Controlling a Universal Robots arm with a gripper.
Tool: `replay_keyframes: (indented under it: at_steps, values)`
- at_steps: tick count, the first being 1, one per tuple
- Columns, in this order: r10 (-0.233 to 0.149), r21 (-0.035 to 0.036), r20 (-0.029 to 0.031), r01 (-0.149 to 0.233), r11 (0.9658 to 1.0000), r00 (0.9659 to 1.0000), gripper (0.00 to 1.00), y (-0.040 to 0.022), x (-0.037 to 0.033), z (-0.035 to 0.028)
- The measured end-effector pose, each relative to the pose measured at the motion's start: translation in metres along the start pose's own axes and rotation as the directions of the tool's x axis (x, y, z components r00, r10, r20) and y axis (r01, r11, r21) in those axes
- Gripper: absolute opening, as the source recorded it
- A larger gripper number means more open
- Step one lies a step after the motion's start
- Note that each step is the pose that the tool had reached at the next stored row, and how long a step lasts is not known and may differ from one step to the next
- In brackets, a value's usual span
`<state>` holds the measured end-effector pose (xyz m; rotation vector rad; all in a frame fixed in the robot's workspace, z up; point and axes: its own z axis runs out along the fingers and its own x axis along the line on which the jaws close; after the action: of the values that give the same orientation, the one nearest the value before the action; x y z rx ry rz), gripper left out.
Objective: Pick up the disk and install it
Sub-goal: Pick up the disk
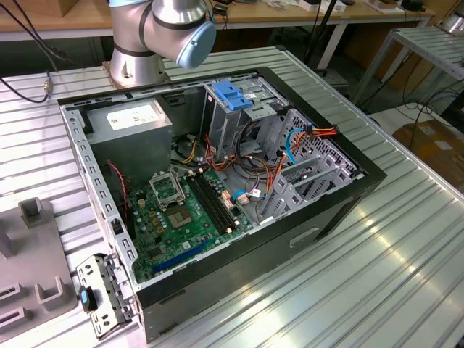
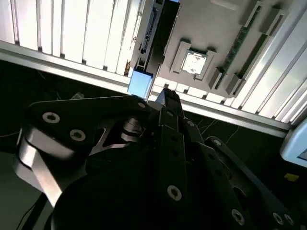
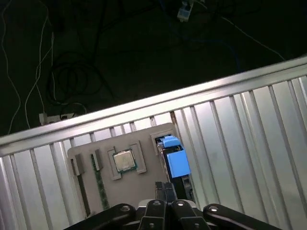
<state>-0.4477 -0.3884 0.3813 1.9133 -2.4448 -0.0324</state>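
In both wrist views the disk (image 3: 175, 162) (image 2: 140, 82) stands on edge in a slot at the corner of a grey fixture plate (image 3: 144, 136). Its blue side rail faces the camera. My black gripper (image 3: 164, 185) (image 2: 167, 94) hangs above the plate, just beside the disk's blue rail. Its fingers are pressed together, shut on nothing. I see no contact between the gripper and the disk. In the exterior view the open computer case (image 1: 239, 264) lies on the table, with a metal drive cage topped by a blue cap (image 1: 233, 96) inside.
A processor chip (image 3: 123, 160) (image 2: 194, 62) and memory sticks (image 3: 98, 184) (image 2: 236, 40) sit in the same fixture plate. The ribbed aluminium table (image 1: 377, 268) ends close behind the plate, with dark floor and cables beyond. A perforated metal piece (image 1: 105, 297) lies by the case's near corner.
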Motion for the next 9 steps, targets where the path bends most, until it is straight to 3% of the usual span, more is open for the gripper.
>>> replay_keyframes:
  at_steps: [1, 3, 6, 9]
  values:
    - [-0.005, 0.0306, 0.007, 0.005, 0.9995, 1.0, 0.11, 0.0018, -0.0006, 0.0015]
    - [-0.011, 0.0371, 0.0083, 0.01, 0.9993, 0.9999, 0.11, 0.0021, -0.0017, 0.0029]
    - [-0.021, 0.0384, 0.0083, 0.021, 0.999, 0.9997, 0.11, 0.0028, -0.0038, 0.0045]
    - [-0.045, 0.0383, 0.0083, 0.044, 0.9983, 0.999, 0.29, 0.0035, -0.0038, 0.0062]
